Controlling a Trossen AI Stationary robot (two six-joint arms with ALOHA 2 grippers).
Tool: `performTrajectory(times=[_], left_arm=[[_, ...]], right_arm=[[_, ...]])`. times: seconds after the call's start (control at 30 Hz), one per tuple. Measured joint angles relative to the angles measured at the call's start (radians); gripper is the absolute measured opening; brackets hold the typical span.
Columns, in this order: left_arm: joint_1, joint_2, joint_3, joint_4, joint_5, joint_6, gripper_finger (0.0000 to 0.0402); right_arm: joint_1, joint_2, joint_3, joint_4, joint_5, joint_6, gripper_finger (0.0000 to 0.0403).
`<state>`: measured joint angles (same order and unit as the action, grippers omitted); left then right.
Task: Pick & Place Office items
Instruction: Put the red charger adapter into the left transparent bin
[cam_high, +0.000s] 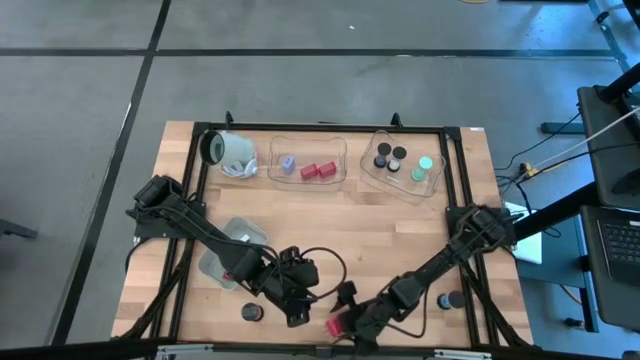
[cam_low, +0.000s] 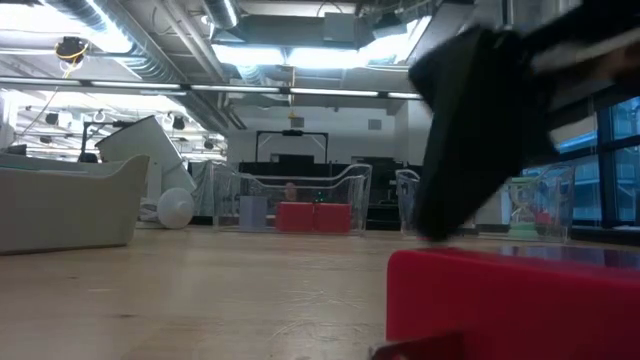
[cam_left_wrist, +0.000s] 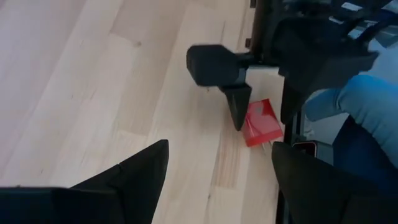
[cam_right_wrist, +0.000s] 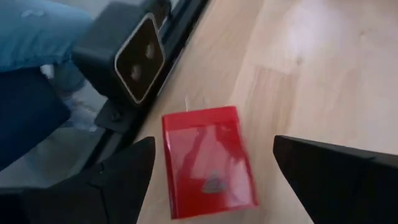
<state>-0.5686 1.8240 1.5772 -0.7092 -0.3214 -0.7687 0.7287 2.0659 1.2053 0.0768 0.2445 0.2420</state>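
A red block (cam_right_wrist: 208, 160) lies flat on the wooden table by its near edge, also seen in the high view (cam_high: 337, 325) and large in the low view (cam_low: 510, 300). My right gripper (cam_right_wrist: 212, 146) is open, low over the block, one finger on either side; I see no touch. My left gripper (cam_left_wrist: 217, 180) is open and empty just left of it (cam_high: 298, 308), facing the block (cam_left_wrist: 261, 122). Two black cylinders stand loose on the table (cam_high: 252, 313) (cam_high: 456, 299). Red blocks (cam_high: 317, 171) sit in one clear tray; black cylinders (cam_high: 390, 157) and a mint-green disc (cam_high: 426, 163) sit in another.
The clear trays (cam_high: 340, 150) (cam_high: 435, 185) stand along the far side, next to a white cylinder with a dark end (cam_high: 228, 150). A grey-blue tray (cam_high: 245, 232) lies under my left arm. The low camera (cam_right_wrist: 134, 56) sits at the near edge, with a person's blue-clad leg (cam_left_wrist: 367, 102) beyond.
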Motion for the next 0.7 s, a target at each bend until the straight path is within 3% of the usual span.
performTrajectory(times=[0.2, 0.4, 0.7], left_arm=[[0.000, 0.000, 0.000, -0.016, -0.001, -0.015, 0.0281], [0.000, 0.000, 0.000, -0.024, 0.000, -0.050, 0.0281], [0.009, 0.000, 0.000, -0.024, 0.025, -0.165, 0.0281]], right_arm=[[-0.035, 0.043, 0.000, 0.013, -0.104, -0.001, 0.0329], [-0.045, 0.044, 0.001, 0.013, -0.115, -0.005, 0.0318], [-0.044, 0.011, 0.000, -0.045, -0.160, 0.036, 0.0210]])
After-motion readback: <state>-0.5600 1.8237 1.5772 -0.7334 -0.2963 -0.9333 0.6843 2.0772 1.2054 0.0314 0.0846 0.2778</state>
